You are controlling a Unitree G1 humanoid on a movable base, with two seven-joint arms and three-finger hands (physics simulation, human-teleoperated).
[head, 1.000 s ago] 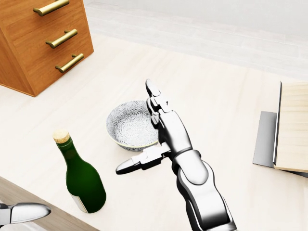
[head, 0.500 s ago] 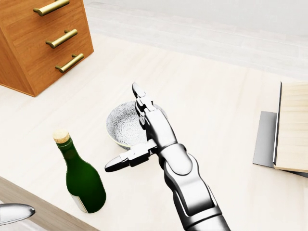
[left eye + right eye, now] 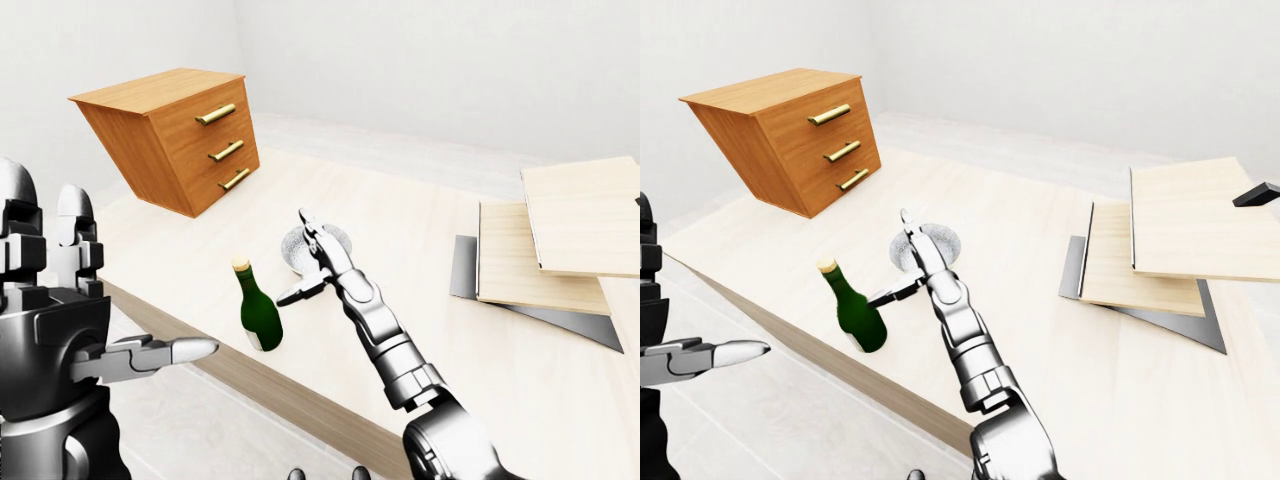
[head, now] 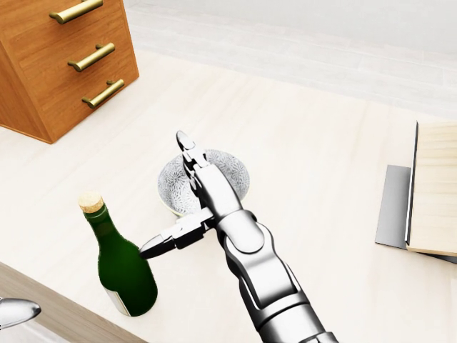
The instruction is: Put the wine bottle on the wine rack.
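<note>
Wine bottle [image 4: 123,266] stands upright, cork up, long axis vertical, near the table [image 4: 321,179] edge at the head view's lower left. Right hand [image 4: 187,207], fingers spread, just right of it, bowl [image 4: 235,174] behind. Left hand [image 3: 60,330] open, off-table.

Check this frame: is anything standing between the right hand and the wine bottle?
Nothing visible does. The right hand is open just right of the wine bottle in the head view, thumb tip close to its shoulder; contact is unclear. The patterned bowl lies behind the hand, not between them.
</note>
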